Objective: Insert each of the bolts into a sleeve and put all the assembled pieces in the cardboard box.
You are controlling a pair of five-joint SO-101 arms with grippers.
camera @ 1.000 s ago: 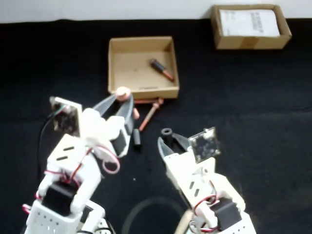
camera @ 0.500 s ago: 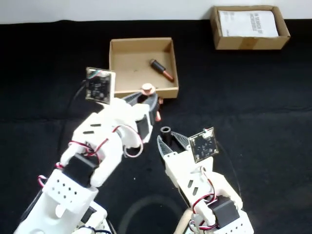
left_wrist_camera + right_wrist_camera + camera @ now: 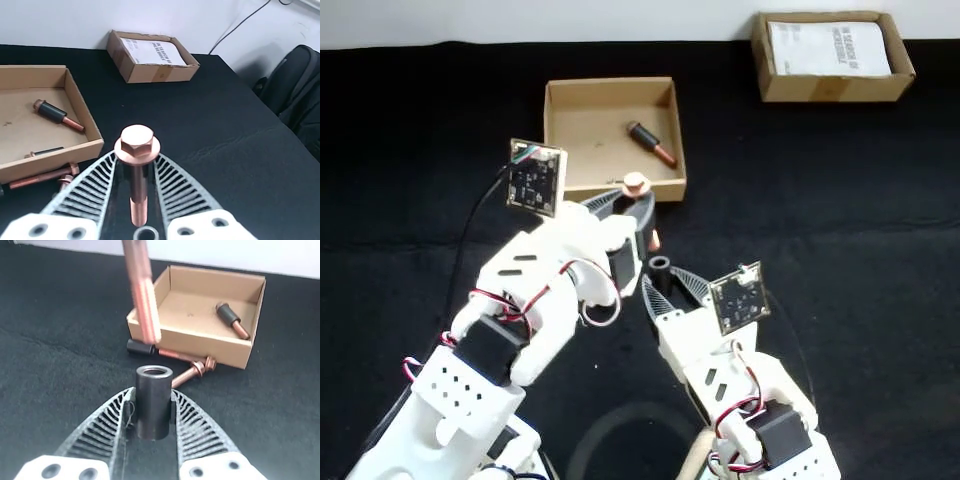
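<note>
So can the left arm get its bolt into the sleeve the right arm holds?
Probably yes. The bolt in the left pincer hangs tip-down just above the open mouth of the sleeve, held upright in the right pincer, with nothing between them.

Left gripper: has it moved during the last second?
Yes. The left gripper, holding a bolt, shifted along the cardboard box's front wall toward the sleeve.
</note>
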